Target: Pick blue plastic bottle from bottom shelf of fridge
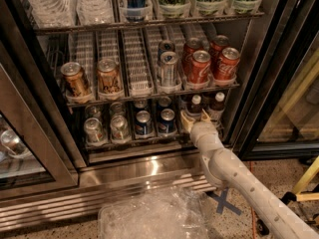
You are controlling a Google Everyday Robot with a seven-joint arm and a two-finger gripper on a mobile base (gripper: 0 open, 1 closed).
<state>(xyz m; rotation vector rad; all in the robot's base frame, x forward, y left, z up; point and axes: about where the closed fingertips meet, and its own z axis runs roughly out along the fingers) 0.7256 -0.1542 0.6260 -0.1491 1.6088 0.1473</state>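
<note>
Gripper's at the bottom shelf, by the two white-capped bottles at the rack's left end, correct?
Wrong in one respect: the camera view shows the two white-capped bottles at the right end of the bottom shelf, not the left. The gripper is there by them.

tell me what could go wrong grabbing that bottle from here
The pincer sits at the bottom shelf, right at the left bottle; the twin bottle stands close beside it and could be bumped or grabbed instead. The blue can just left might get knocked. The rack above is low, so lifting may catch the cap.
</note>
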